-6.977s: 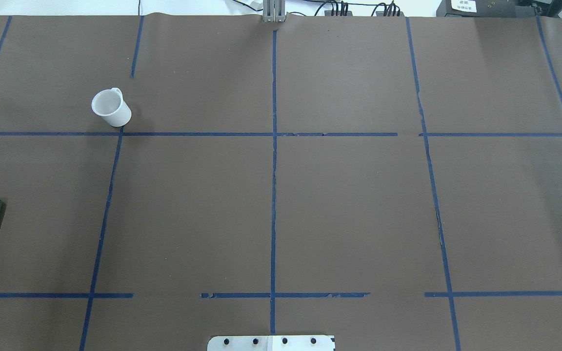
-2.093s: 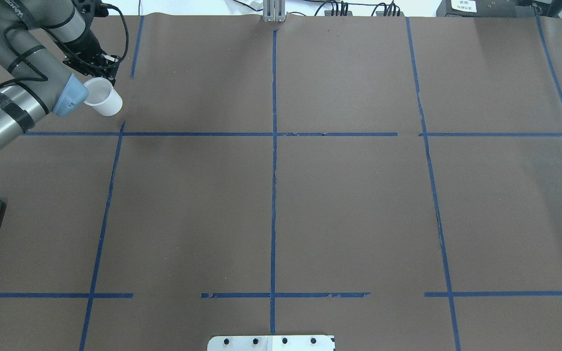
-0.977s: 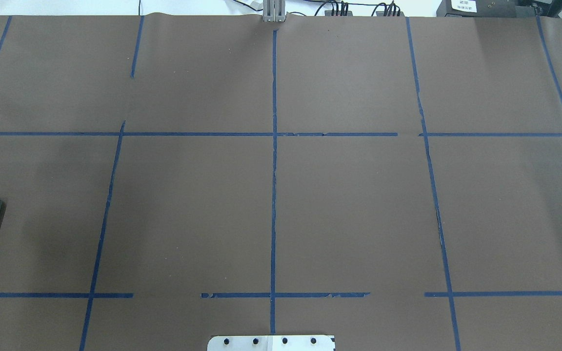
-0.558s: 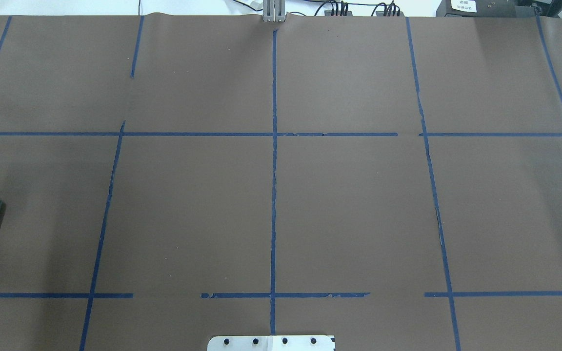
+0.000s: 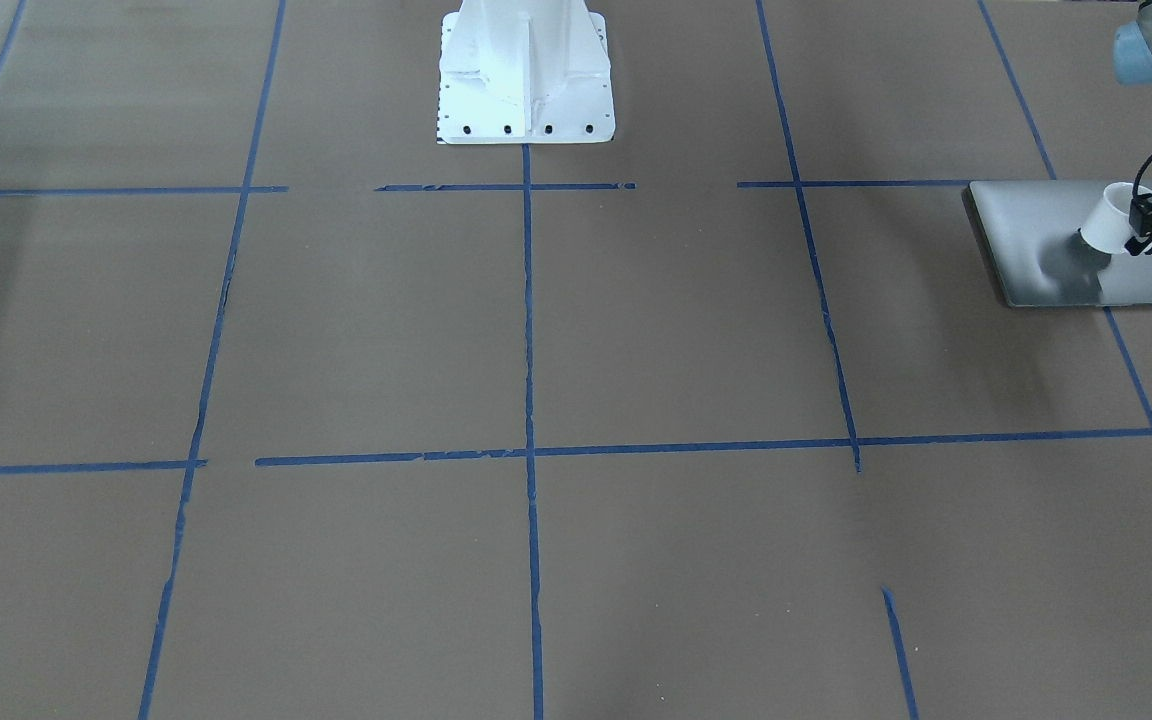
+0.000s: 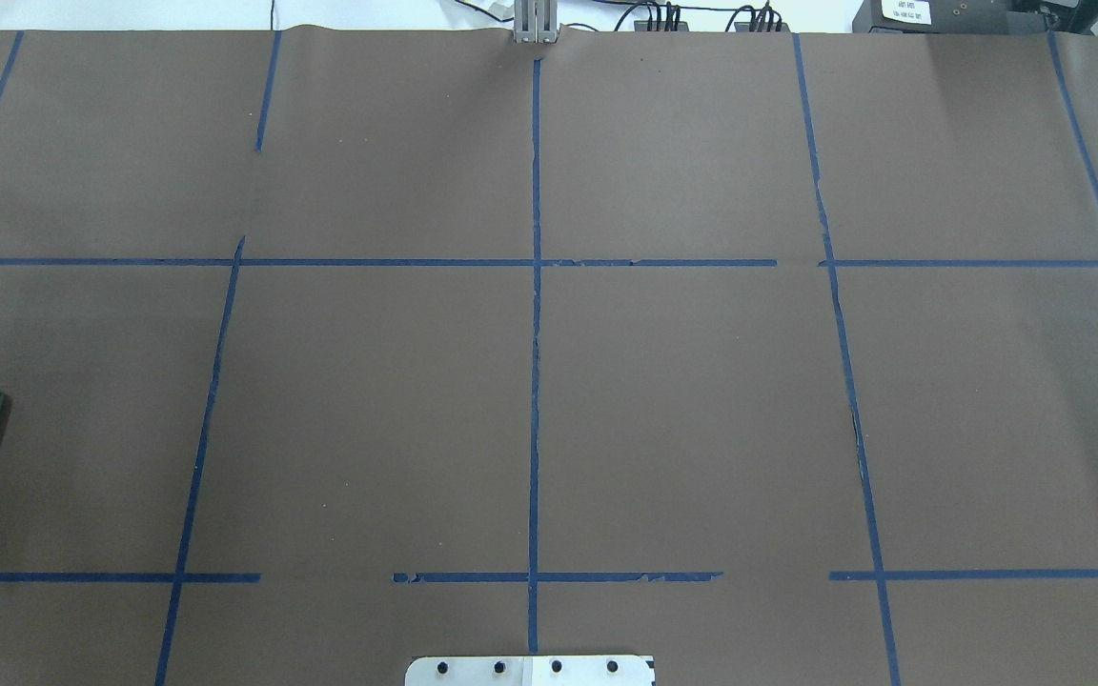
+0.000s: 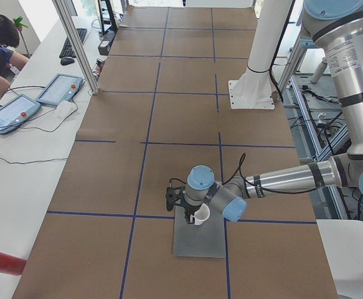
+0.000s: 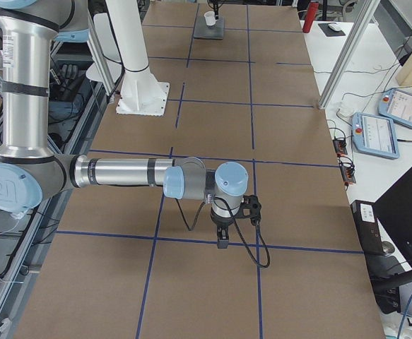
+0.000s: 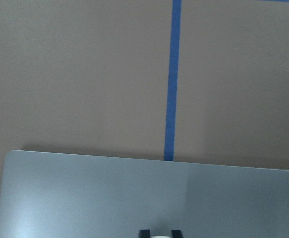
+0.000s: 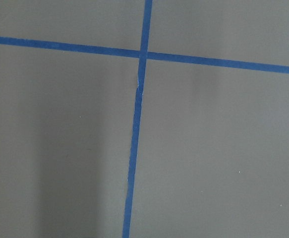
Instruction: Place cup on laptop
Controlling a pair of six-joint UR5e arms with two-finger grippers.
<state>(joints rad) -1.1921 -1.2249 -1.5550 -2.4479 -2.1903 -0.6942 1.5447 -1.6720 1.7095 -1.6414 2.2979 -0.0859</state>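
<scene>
Cup: a small white cup [image 5: 1104,225] is over the lid of the laptop [image 5: 1021,225], close to the lid's middle. I cannot tell whether its base touches the lid or hangs just above it. In the front-facing view it sits toward 2 o'clock from the middle of the surface [image 5: 636,330].

Laptop: flat, silver-grey and closed. It lies near the end of the surface on the robot's left. In the overhead view only one end shows, at the 9 o'clock edge.

Left pincer: the left pincer [image 5: 1139,228] is clenched on the cup's rim, at the cup's 3 o'clock side in the front-facing view. The left wrist view shows two dark fingertips [image 9: 144,233] at its 6 o'clock edge, with a sliver of white between them.

Right pincer: the right pincer [image 8: 222,239] points down beside a tape crossing, well apart from the laptop. It shows only in a side view, so I cannot tell if it is released or clenched.

Surface: brown paper marked into a grid by blue tape lines [image 5: 527,320]. A white pedestal [image 5: 524,75] stands at 12 o'clock in the front-facing view.
</scene>
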